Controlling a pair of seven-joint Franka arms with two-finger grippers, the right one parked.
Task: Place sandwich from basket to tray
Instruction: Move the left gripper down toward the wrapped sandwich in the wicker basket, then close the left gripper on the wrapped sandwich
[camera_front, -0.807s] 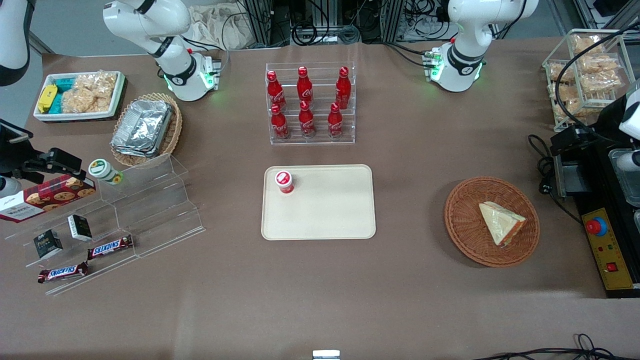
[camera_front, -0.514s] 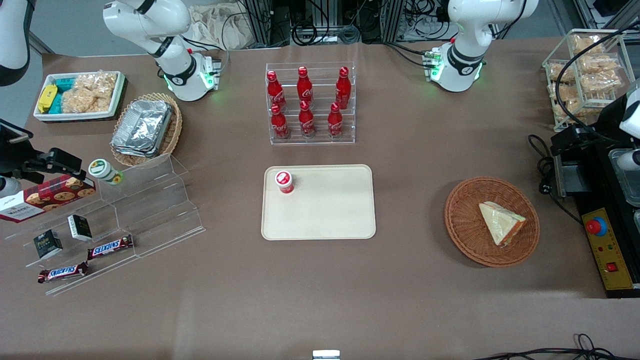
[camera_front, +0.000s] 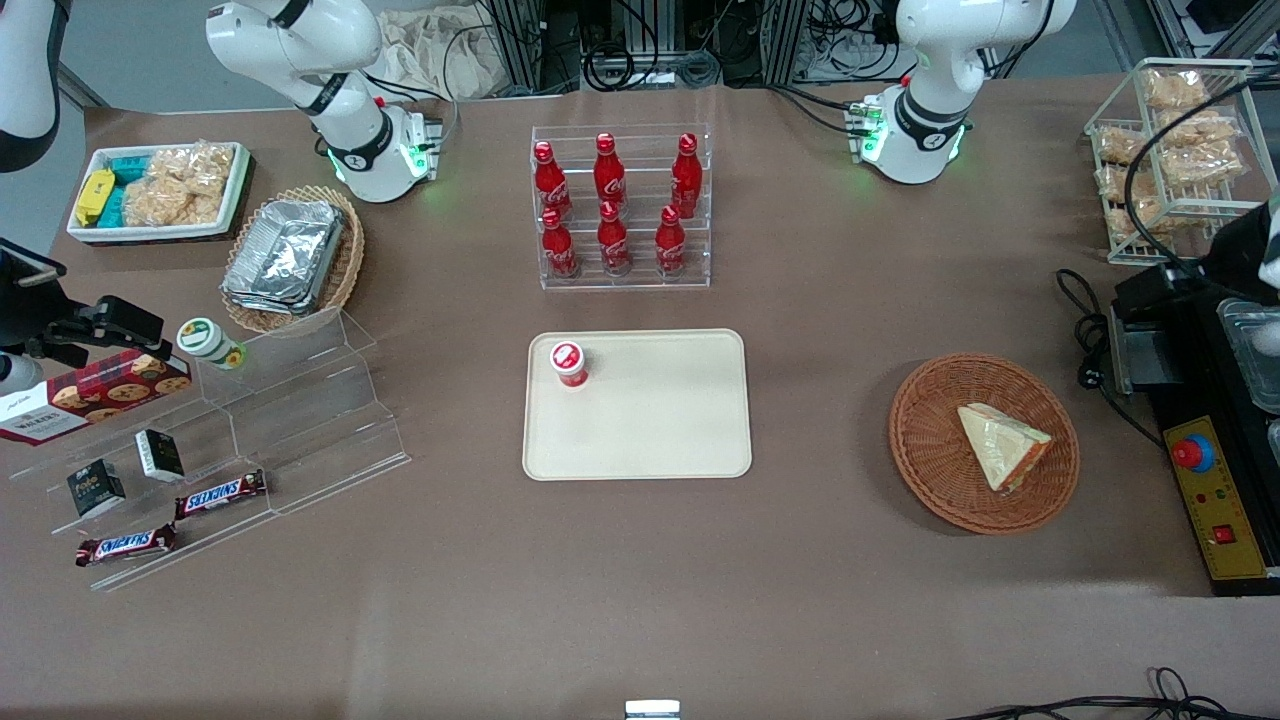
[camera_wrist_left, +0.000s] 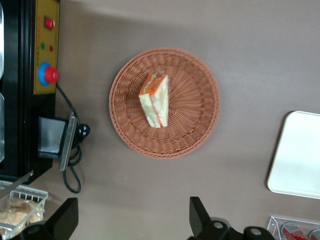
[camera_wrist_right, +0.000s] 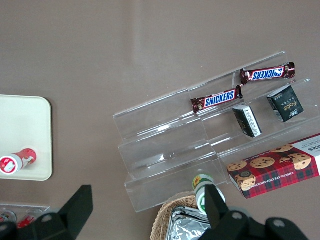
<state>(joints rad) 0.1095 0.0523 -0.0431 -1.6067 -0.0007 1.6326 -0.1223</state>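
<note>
I've got the clear-wrapped triangular sandwich (camera_front: 1003, 444) lying inside the round reddish-brown wicker basket (camera_front: 930, 440), my gripper (camera_wrist_left: 134, 220) spread wide high above it, and I reckon slippery plastic could slide between the fingers (camera_wrist_left: 199, 216) before the cream tray (camera_front: 660, 440).

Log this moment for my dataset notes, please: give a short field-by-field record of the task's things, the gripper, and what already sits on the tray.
sandwich: lying in the basket, wrapped, untouched
basket: on the table toward the working arm's end
tray: mid-table, nearer the front camera than the bottle rack
on tray: one small red-capped cup near a corner
gripper: open, above the table beside the basket, holding nothing
task state: pick not yet begun
</note>
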